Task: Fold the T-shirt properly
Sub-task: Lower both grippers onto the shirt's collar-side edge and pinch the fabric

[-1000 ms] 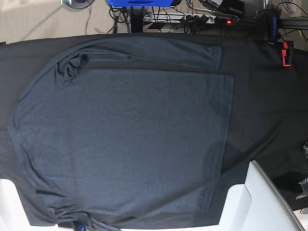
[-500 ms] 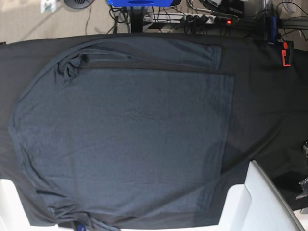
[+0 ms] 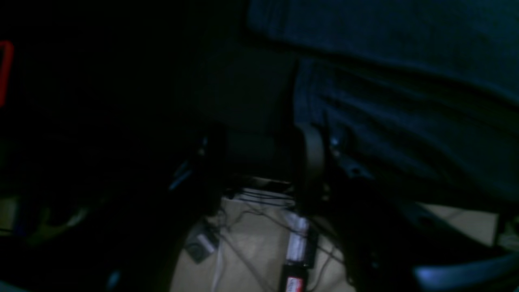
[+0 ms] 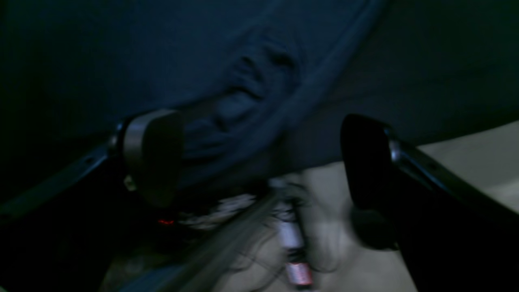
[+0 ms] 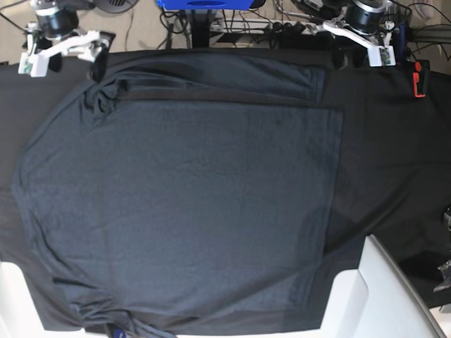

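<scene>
T-shirt (image 5: 190, 204): knit cloth, matt, heathered slate-grey, faintly grainy; soft puckers near collar (image 5: 106, 95). Tabletop (image 5: 394, 162): covered in blacker cloth, smoother, matt. Right gripper (image 4: 259, 162): jaws dark, smooth, one pad (image 4: 152, 156) with dull sheen; housing white hard plastic in base view. Left gripper (image 3: 263, 170): dark smooth jaws, finish hard to read in dim light. Clamp (image 5: 419, 79): red-orange glossy plastic. Floor (image 5: 63, 32): pale beige, matt.

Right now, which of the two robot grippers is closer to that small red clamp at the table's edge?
The left gripper. It hovers just beside the red clamp at the table's far edge. The right gripper is at the opposite far corner, over the T-shirt's bunched part.
</scene>
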You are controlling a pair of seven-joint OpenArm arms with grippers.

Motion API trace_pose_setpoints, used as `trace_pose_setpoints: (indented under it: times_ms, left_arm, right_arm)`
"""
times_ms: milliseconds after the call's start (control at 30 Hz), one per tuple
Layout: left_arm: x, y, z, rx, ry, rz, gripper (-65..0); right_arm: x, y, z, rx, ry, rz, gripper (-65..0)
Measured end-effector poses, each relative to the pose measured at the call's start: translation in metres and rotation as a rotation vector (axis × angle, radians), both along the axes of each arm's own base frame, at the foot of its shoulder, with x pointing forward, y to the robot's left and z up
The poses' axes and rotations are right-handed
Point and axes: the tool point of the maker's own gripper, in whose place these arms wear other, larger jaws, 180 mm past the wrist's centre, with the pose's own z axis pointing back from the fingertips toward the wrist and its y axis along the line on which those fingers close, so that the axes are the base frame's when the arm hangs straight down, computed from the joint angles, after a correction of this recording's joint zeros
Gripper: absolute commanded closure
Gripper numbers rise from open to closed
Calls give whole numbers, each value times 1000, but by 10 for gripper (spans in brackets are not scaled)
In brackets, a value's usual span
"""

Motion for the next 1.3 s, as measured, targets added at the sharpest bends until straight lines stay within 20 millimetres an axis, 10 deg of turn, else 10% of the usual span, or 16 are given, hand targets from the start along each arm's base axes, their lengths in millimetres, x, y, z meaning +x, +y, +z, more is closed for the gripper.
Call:
trace_pose_setpoints:
  times_ms: [267, 467, 833, 1300]
  left_arm:
    - [21, 17, -27, -46, 8, 75, -275]
    - [27, -13, -60, -94, 46, 20, -270]
    - [41, -27, -62, -110, 0, 12, -268]
    - [20, -40, -51, -134, 64, -42, -268]
  right_arm:
    - [20, -10, 10, 60, -43, 7, -576]
    - [24, -12, 12, 56, -49, 11, -576]
    - [11, -14, -29, 77, 118, 24, -504]
    - [14, -9, -24, 89, 100, 22, -446]
